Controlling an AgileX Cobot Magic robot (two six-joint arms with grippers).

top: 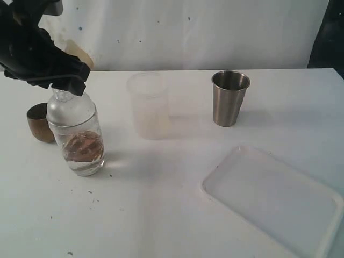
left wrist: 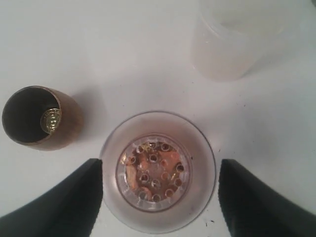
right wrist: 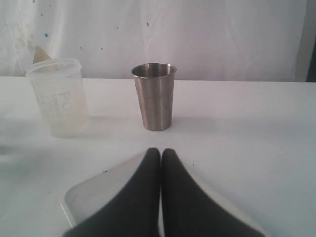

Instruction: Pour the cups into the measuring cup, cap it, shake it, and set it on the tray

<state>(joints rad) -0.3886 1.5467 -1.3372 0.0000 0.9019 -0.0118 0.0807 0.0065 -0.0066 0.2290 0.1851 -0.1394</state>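
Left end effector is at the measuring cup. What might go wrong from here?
The left end effector stands open around the measuring cup; closing off-centre might tip it. The wooden cup sits close beside it and could get knocked. The cup's top, seen from above, looks perforated, so shaking might leak.

Overall: bright, flat and even, with no harsh glare.
Light source: seemingly above and to the left. Soft, faint shadows lean right from the steel tumbler [top: 230,99] and the measuring cup [top: 78,134].
Washed out: the white table [top: 161,215] and the tray [top: 269,199] nearly merge, and the tray's rim barely shows.
Dark patch: the left arm [top: 32,48], far left, is near black with little detail.
Glints: a bright spot inside the wooden cup [left wrist: 42,118], and streaky reflections on the tumbler.
Focus: the right gripper [right wrist: 160,154] is soft-edged close to its lens. The exterior view is slightly hazy.
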